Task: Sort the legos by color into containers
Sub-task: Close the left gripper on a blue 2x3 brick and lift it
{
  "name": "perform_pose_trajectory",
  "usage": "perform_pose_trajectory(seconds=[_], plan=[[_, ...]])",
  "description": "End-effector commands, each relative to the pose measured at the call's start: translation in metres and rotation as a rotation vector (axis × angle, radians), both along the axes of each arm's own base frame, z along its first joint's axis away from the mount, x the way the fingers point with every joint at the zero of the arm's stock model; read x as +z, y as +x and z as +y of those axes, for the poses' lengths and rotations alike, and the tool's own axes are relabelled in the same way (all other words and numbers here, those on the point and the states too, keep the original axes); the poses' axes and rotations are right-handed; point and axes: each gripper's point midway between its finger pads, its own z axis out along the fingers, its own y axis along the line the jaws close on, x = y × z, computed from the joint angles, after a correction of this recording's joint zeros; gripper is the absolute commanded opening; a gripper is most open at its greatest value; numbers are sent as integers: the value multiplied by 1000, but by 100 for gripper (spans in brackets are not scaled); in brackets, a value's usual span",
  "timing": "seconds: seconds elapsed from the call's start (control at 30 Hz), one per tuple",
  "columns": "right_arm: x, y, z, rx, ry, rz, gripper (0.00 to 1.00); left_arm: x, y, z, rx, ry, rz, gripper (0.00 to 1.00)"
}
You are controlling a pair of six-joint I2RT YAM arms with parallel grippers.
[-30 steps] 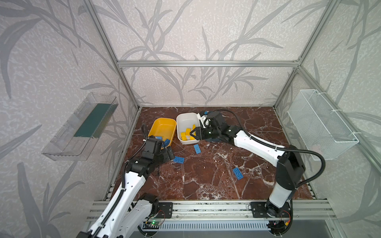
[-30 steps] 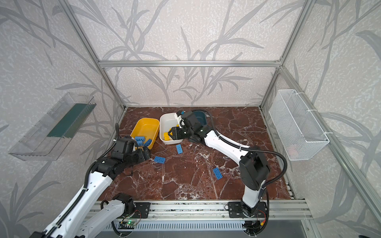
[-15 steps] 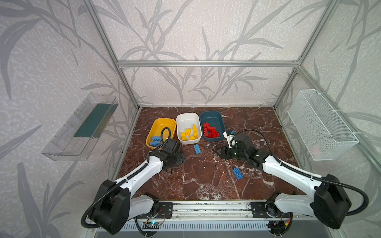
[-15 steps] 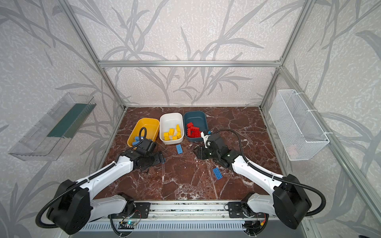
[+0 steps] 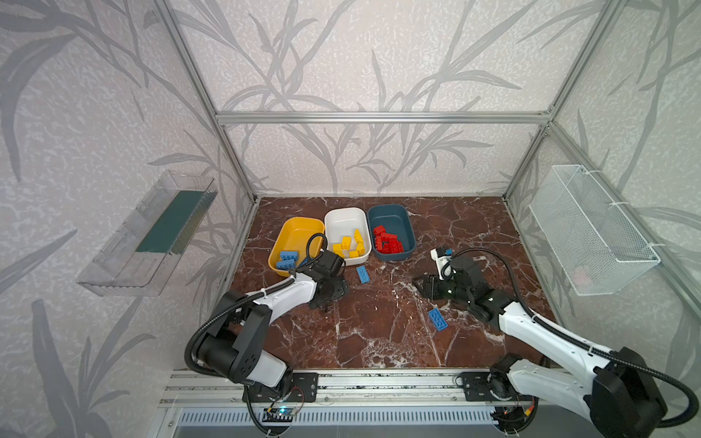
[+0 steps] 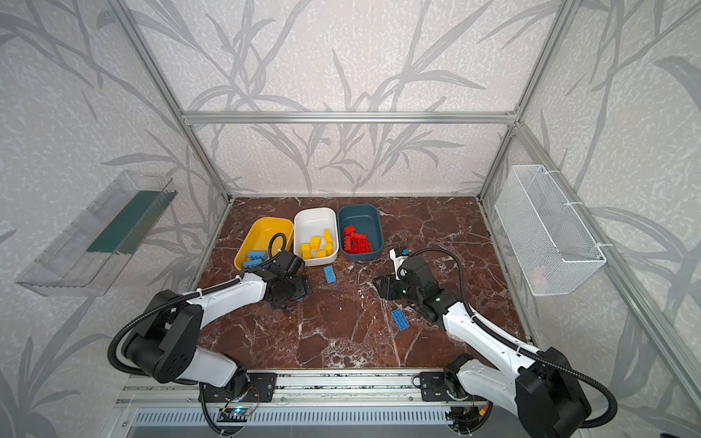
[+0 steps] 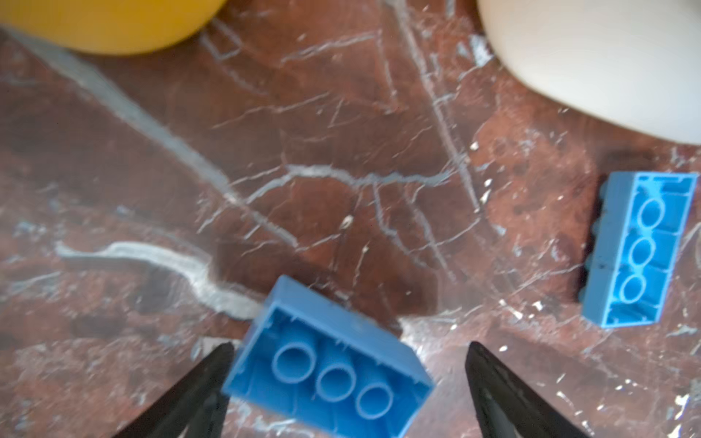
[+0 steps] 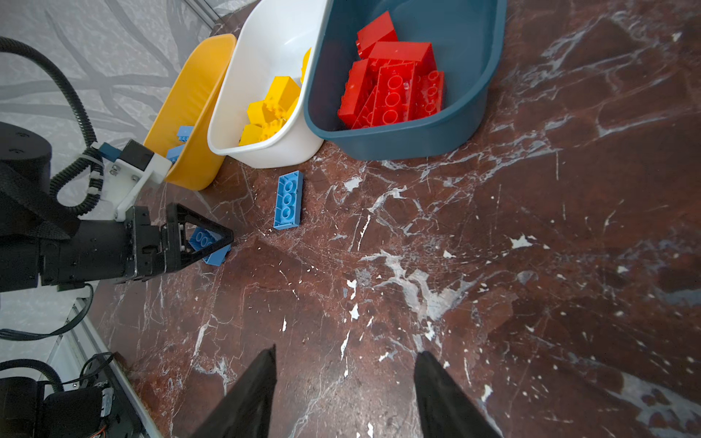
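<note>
Straddling upturned blue brick (image 7: 326, 364), just beside one jaw, with left gripper (image 7: 349, 344) spread wide | holding right gripper (image 8: 346, 349) parted, empty, above marble floor (image 8: 493, 265).

Leaf-patterned walls (image 5: 341, 57), red-brown marble floor (image 5: 379, 341), aluminium frame (image 5: 379, 117).

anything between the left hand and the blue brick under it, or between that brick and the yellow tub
Nothing visible. The blue brick lies upside down between the open fingers of the left hand, and only bare marble separates it from the yellow tub. A second blue brick lies aside.
</note>
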Motion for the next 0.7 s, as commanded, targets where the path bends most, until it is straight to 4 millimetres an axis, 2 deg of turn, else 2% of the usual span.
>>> perform_pose_trajectory(seconds=[0.0, 0.23, 0.37, 0.67], plan=[[2, 3, 0, 5, 14, -29, 59, 1, 12, -2, 21, 18, -15, 94], [-8, 4, -1, 5, 50, 6, 59, -1, 27, -13, -22, 39, 5, 85], [-8, 5, -6, -6, 54, 6, 59, 1, 29, -19, -60, 82, 10, 82], [-4, 3, -10, -16, 60, -8, 59, -8, 9, -21, -127, 215, 46, 76]])
